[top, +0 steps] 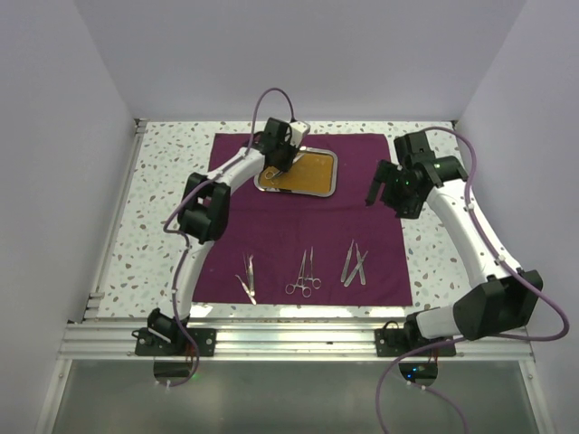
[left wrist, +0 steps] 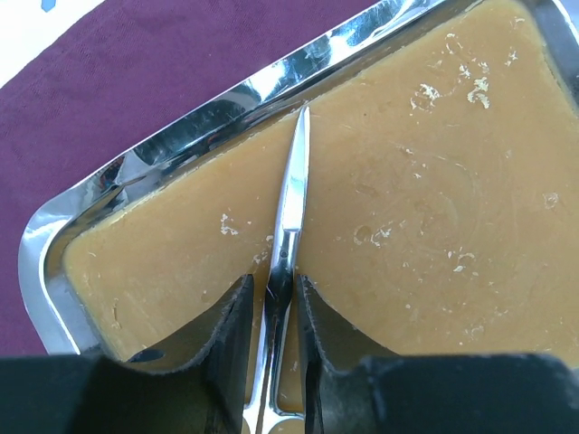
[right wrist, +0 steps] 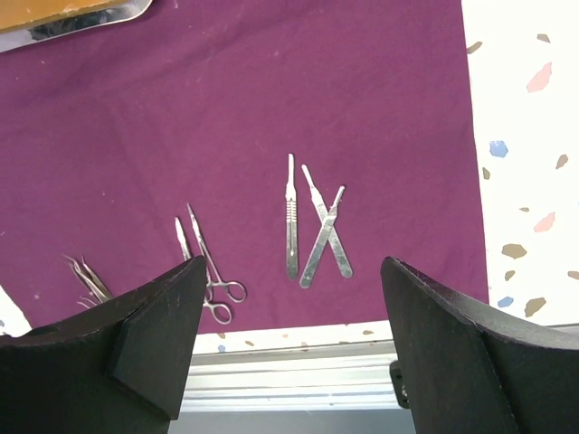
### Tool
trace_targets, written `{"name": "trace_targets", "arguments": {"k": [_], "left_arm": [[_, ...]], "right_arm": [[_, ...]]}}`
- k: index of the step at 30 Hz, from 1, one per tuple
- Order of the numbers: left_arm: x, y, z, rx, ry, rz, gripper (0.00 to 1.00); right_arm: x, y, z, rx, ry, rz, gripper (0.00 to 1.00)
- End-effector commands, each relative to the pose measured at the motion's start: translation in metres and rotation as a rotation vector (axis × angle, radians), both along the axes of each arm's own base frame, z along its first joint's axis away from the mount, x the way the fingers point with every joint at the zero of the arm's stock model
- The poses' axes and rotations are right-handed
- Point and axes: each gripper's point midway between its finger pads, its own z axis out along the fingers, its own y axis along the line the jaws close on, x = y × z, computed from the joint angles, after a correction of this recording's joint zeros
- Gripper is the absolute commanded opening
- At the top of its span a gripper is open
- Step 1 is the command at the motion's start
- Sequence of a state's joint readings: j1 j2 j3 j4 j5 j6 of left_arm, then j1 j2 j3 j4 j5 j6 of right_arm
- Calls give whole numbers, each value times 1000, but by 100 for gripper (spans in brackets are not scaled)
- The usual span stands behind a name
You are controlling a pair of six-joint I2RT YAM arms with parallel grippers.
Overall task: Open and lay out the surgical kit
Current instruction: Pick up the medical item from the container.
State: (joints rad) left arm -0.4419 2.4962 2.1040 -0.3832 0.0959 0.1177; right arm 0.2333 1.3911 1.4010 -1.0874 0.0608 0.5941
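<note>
The dark purple cloth lies spread flat on the table. The steel tray with its orange-brown liner sits at the cloth's far side. My left gripper is down in the tray, closing on thin silver scissors near their pivot; the blades point at the tray rim. My right gripper is open and empty, held above the cloth's right edge. Tweezers, forceps and flat silver handles lie in a row near the cloth's front edge.
The right wrist view shows the same row: tweezers, ring-handled forceps, one straight handle and two crossed handles. Speckled tabletop lies right of the cloth. An aluminium rail runs along the front edge.
</note>
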Motion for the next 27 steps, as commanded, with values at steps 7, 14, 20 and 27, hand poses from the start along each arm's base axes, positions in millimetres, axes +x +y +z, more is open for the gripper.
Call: {"name": "trace_targets", "arguments": {"k": [7, 14, 20, 27], "left_arm": [[-49, 13, -78, 71, 244, -68, 23], [-68, 16, -98, 83, 318, -94, 5], [-66, 12, -91, 54, 331, -84, 0], [-35, -3, -25, -48, 217, -39, 0]], "right_arm": [[12, 2, 10, 11, -34, -4, 82], [9, 1, 8, 8, -30, 0, 82], [8, 0, 10, 6, -37, 2, 82], [7, 2, 13, 19, -48, 7, 82]]}}
